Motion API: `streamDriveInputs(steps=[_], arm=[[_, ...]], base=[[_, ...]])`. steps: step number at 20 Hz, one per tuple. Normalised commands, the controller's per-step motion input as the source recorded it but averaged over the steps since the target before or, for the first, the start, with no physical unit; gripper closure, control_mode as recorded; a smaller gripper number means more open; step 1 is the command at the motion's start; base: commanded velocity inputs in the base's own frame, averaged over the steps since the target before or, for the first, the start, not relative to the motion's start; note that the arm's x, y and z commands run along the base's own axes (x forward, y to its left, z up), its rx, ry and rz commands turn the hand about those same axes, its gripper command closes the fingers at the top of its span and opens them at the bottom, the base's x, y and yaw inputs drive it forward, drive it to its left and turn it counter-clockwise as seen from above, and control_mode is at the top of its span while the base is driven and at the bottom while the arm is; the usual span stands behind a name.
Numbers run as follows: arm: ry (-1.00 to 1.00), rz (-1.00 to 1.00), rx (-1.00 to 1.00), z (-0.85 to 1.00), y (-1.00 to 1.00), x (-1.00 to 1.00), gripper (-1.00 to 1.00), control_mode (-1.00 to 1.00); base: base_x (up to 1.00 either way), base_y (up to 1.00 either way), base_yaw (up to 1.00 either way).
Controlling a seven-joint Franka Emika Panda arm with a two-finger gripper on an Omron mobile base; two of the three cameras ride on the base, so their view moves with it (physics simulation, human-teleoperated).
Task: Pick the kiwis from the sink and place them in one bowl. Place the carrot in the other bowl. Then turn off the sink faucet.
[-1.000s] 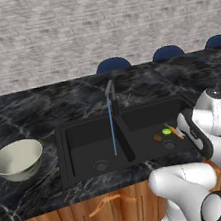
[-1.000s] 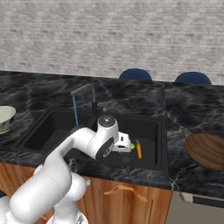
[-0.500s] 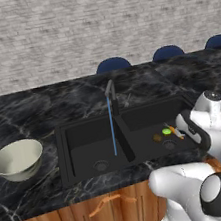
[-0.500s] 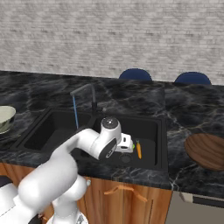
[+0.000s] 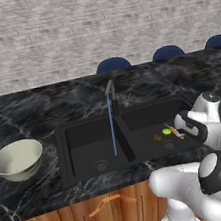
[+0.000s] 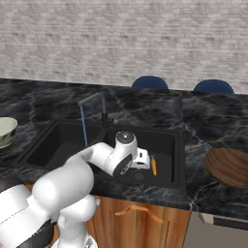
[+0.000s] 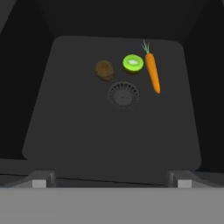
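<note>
Both kiwis lie on the floor of the sink's (image 5: 66, 139) right basin: the yellow-green one (image 7: 133, 63) and the brown one (image 7: 104, 70), just beyond the round drain (image 7: 124, 94). The orange carrot (image 7: 152, 72) lies right beside the green kiwi, green end away from me. My gripper (image 7: 111, 180) hangs over this basin, open, fingers wide apart with nothing between them, well short of the fruit. The faucet (image 5: 111, 94) runs a thin blue stream (image 5: 111, 127) into the left basin. The off-white bowl (image 5: 17, 160) stands left of the sink. The brown bowl (image 6: 230, 167) sits to the right.
Black marble counter (image 6: 203, 121) surrounds the sink. A divider (image 5: 123, 138) splits the two basins. Blue chair backs (image 5: 113, 64) rise behind the counter before a grey brick wall. Wooden cabinet fronts with handles (image 6: 138, 210) run below.
My hand has drifted slightly to the right over the right basin and the elbow has swung. The kiwis, carrot and water stream are unchanged.
</note>
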Motion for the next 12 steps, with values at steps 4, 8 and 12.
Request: streamDriveInputs(steps=[4,8,12], arm=[[0.0,0.0,0.0,-0.18,-0.13,0.09,-1.0,-1.0],[0.0,0.0,0.0,-0.19,-0.09,0.14,-1.0,-1.0],[0.0,0.0,0.0,-0.17,-0.05,0.2,-1.0,-1.0]], base=[[0.0,0.0,0.0],[0.0,0.0,0.0],[0.0,0.0,0.0]])
